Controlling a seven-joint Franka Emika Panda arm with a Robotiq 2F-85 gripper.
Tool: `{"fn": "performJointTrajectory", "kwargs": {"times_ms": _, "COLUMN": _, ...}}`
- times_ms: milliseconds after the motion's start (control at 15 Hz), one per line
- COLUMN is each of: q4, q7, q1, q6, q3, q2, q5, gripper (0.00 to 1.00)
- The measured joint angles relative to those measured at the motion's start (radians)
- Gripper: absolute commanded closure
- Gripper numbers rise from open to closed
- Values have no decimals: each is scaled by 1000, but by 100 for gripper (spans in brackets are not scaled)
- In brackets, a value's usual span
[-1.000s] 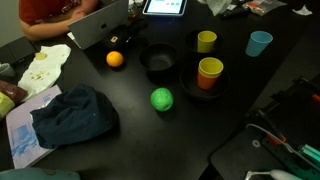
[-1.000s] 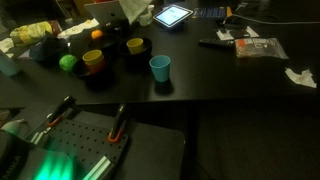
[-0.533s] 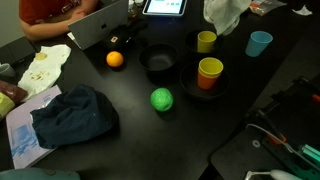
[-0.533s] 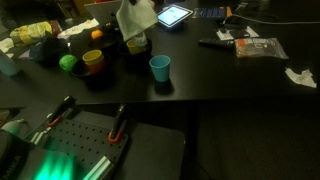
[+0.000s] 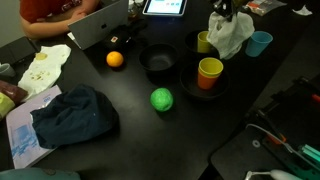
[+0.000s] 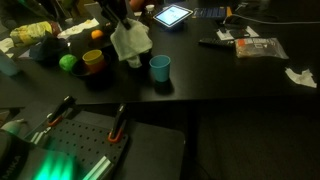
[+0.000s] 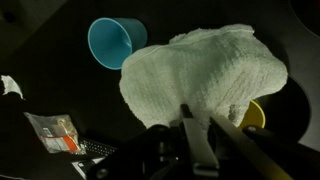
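My gripper (image 5: pixel 226 12) is shut on a white cloth (image 5: pixel 230 36) and holds it hanging in the air above the black table. The cloth hangs in front of a yellow cup (image 5: pixel 205 41) and next to a light blue cup (image 5: pixel 260 43). In an exterior view the cloth (image 6: pixel 131 41) hangs just left of the blue cup (image 6: pixel 160 67). In the wrist view the cloth (image 7: pixel 200 72) fills the middle, pinched between my fingers (image 7: pixel 198 140), with the blue cup (image 7: pixel 115 41) at upper left and the yellow cup's rim (image 7: pixel 254 116) peeking out at right.
An orange-and-yellow cup stack (image 5: pixel 210 73), a black bowl (image 5: pixel 158 62), a green ball (image 5: pixel 162 99), an orange ball (image 5: pixel 115 59), a dark blue cloth (image 5: pixel 72 114) and a tablet (image 5: pixel 165 6) lie on the table. A person (image 5: pixel 50 15) sits at the far corner.
The white cloth has come down and forward with my gripper, from above the table's far edge to hanging between the yellow and blue cups.
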Motion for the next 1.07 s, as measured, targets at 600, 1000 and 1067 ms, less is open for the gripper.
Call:
{"fn": "performJointTrajectory", "kwargs": {"times_ms": 600, "q4": -125, "q7": -113, "q1": 0, "q6": -102, "q3": 27, "q2": -101, "q5": 146, "gripper": 95}}
{"fn": "performJointTrajectory", "kwargs": {"times_ms": 1000, "q4": -293, "q7": -160, "q1": 0, "q6": 93, "q3": 55, "q2": -107, "q5": 199, "gripper": 95}}
{"fn": "performJointTrajectory", "kwargs": {"times_ms": 1067, "q4": -311, "q7": -160, "q1": 0, "q6": 133, "q3": 55, "q2": -104, "q5": 199, "gripper": 95}}
